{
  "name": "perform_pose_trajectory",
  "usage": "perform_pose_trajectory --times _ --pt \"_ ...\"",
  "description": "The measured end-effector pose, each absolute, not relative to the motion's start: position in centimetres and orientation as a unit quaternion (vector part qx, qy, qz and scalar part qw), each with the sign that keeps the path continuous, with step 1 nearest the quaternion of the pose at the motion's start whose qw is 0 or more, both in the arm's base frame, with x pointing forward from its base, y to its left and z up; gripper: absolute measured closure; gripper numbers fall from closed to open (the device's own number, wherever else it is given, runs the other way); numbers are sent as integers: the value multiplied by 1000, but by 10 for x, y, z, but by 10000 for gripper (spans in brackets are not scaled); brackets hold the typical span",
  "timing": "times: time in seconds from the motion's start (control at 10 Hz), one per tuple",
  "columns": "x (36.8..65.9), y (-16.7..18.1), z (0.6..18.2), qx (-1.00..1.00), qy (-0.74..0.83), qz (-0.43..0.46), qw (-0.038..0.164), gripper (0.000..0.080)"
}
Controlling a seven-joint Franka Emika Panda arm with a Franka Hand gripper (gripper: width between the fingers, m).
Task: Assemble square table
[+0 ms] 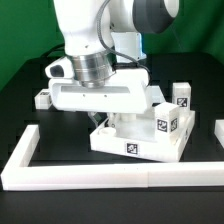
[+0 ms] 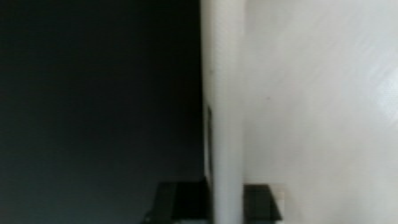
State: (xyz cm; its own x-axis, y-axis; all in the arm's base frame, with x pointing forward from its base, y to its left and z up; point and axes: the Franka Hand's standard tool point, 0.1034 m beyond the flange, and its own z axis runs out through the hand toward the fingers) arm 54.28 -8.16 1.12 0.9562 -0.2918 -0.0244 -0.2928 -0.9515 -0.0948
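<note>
The white square table slab (image 1: 140,140) lies on the black table at the middle, with tags on its side faces. My gripper (image 1: 106,118) reaches down onto the slab's left part; its fingers show just below the hand in the exterior view. In the wrist view the slab (image 2: 302,100) fills one side of the picture, and its thin edge runs between my two dark fingers (image 2: 183,200). The gripper (image 2: 222,200) is shut on that edge. A tagged leg block (image 1: 164,122) sits at the slab's right corner. Another leg block (image 1: 181,95) stands behind it, and one (image 1: 42,98) lies at the far left.
The long white L-shaped border wall (image 1: 100,177) runs along the front and up the exterior view's left side (image 1: 24,148). A white piece (image 1: 219,135) shows at the right edge. The table surface is black.
</note>
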Motion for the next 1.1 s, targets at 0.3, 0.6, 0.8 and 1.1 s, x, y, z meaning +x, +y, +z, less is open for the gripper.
perform_pose_trajectory --times 0.3,0.6,0.8,1.1 --pt "545 -85 11 -998 45 -3 37 736" --pt "579 -65 12 -996 -92 -15 14 736" --pt "596 -39 13 -982 -185 -37 -9 736" --pt "579 -57 14 -967 -251 -35 -22 735"
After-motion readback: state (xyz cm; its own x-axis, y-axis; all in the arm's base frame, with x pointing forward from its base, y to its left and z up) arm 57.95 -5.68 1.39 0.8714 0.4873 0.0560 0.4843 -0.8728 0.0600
